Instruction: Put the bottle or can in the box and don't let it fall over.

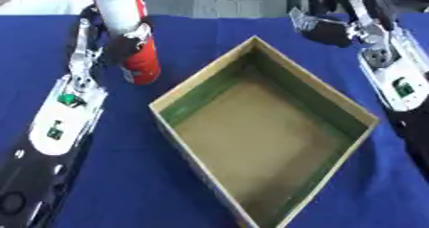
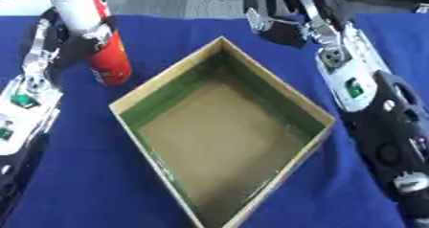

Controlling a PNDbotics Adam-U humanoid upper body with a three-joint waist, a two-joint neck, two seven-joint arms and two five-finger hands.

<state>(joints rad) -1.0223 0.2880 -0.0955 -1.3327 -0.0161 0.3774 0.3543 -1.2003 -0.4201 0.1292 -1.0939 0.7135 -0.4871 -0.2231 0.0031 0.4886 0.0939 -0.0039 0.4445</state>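
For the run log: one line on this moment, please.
left hand: shut on can | can: upright on table, outside box | right hand: idle beyond box

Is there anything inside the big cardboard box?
No. The open cardboard box with green inner walls shows only its bare brown floor. The tall red and white can stands outside on the blue tablecloth, held by the left robot hand.
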